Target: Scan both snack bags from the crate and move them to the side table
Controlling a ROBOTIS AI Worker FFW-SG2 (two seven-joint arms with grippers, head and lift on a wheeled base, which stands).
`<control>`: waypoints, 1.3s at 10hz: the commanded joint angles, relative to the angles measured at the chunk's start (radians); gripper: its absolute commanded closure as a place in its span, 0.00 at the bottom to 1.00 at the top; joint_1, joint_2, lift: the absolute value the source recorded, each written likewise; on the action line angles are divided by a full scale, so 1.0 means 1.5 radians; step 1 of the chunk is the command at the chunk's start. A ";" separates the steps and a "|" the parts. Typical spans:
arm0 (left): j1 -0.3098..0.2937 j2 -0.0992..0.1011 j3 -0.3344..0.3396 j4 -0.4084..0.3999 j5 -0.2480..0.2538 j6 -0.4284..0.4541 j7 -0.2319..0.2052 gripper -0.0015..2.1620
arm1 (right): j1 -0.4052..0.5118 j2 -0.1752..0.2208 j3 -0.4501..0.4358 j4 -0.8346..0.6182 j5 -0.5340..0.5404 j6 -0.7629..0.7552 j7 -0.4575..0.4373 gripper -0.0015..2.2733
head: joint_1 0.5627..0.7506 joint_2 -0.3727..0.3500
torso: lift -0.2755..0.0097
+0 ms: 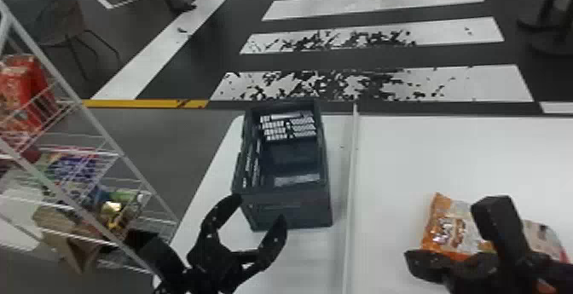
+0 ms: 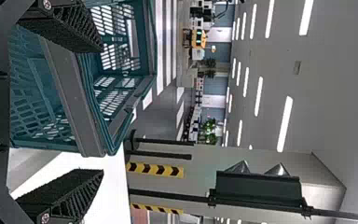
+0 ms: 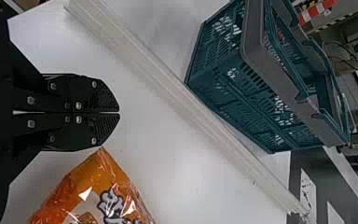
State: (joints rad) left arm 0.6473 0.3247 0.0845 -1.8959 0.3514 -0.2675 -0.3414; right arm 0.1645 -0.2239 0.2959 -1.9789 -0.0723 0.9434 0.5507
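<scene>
Altogether, one crate (image 1: pixel 294 212) and one orange bag (image 1: pixel 441 233).

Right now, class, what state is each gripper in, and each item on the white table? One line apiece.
Left gripper: open.
Right gripper: shut, empty.
Teal plastic crate: upright, open-topped.
Orange snack bag: lying down, apparently unopened.
Paler snack bag: lying down, partly hidden.
Long pale strip: straight, lying flat.

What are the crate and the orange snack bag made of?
The crate looks like stiff, fairly matte plastic, with rows of molded holes in its walls. The snack bag seems to be thin, glossy film with creases that catch the light, maybe foil-lined inside.
</scene>
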 commanded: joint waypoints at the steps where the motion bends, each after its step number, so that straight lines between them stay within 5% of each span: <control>1: 0.000 -0.001 0.002 0.001 0.000 0.000 0.000 0.04 | -0.033 0.005 0.004 0.046 0.003 -0.008 0.000 0.87 | 0.70 0.95 | 0.62; 8: 0.000 -0.002 0.002 0.001 0.000 0.000 0.000 0.04 | -0.112 0.001 -0.011 0.149 0.040 -0.028 -0.005 0.87 | 0.70 0.86 | 0.62; 13: 0.000 -0.003 0.002 0.001 0.000 0.000 0.000 0.04 | -0.106 -0.019 -0.052 0.158 0.044 -0.036 -0.004 0.87 | 0.70 0.77 | 0.62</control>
State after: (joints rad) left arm 0.6473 0.3206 0.0874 -1.8945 0.3513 -0.2676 -0.3420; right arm 0.0035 -0.2488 0.2251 -1.7426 -0.0061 0.8916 0.5445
